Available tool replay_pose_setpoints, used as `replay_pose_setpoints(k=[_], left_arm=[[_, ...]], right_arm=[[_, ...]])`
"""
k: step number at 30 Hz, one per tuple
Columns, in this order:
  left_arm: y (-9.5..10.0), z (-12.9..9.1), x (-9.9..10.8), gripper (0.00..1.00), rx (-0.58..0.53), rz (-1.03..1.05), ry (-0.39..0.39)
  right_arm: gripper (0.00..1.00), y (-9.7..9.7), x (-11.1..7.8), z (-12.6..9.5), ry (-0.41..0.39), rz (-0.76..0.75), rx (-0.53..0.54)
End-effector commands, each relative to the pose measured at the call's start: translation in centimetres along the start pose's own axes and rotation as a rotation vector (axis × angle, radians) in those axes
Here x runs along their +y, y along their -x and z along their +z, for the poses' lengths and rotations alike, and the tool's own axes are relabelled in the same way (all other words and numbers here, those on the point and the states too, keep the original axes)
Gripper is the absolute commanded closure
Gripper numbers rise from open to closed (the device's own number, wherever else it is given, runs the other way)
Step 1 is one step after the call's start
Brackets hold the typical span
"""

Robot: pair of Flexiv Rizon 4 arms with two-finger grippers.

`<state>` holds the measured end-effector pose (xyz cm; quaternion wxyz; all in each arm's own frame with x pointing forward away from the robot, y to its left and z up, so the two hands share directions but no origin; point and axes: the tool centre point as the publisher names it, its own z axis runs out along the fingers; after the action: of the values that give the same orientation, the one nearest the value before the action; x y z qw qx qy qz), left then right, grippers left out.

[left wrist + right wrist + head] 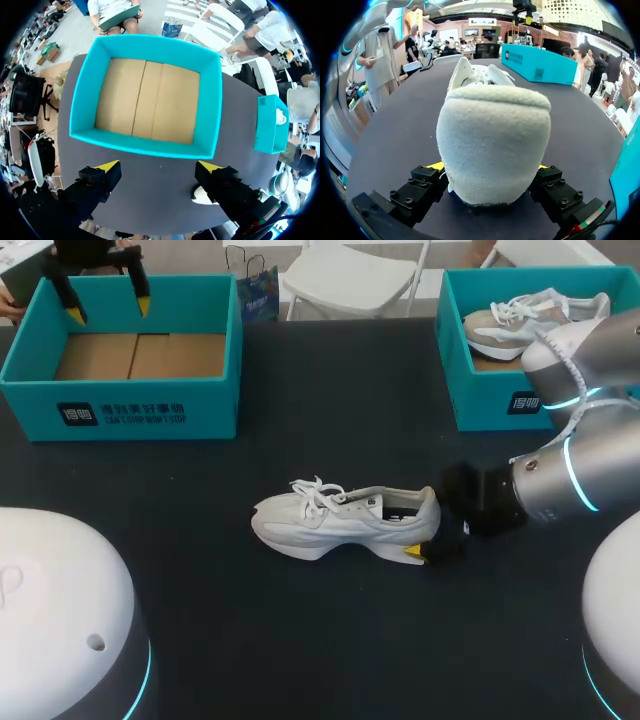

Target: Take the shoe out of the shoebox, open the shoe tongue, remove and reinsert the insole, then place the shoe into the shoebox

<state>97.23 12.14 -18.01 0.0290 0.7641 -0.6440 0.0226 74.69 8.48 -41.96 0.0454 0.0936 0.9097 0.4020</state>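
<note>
From the head view, the white shoe [345, 523] lies on its sole mid-table [200, 640], toe toward the left box [120, 415]. The right claw [430, 535] grasps its heel. The left claw [108, 308] hangs over the left box, released. A second shoe [530, 320] sits in the right box [480, 400].

In the left wrist view, the fingers [102, 175] stand wide apart with nothing between them, and the box ahead shows only its cardboard floor.

In the right wrist view, the heel fills the gap, a finger [420, 187] pressed to each side.
</note>
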Motion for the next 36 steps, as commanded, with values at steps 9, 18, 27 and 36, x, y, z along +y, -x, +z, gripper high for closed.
replay_pose_setpoints(k=[9, 18, 27, 36], left_arm=[[-6.4, 0.2, 9.6, 0.0, 0.025, -0.071, -0.054], [-15.0, 3.1, 15.3, 0.0, 0.016, 0.038, -0.025], [-17.8, 5.3, 19.0, 0.0, 0.042, 0.038, 0.041], [-17.8, 5.3, 19.0, 0.0, 0.042, 0.038, 0.041]], right_arm=[[1.0, 0.3, -1.0, 1.0, 0.008, -0.002, 0.99], [1.0, 0.3, -1.0, 1.0, 0.008, -0.002, 0.99], [1.0, 0.3, -1.0, 1.0, 0.008, -0.002, 0.99], [1.0, 0.3, -1.0, 1.0, 0.008, -0.002, 0.99]])
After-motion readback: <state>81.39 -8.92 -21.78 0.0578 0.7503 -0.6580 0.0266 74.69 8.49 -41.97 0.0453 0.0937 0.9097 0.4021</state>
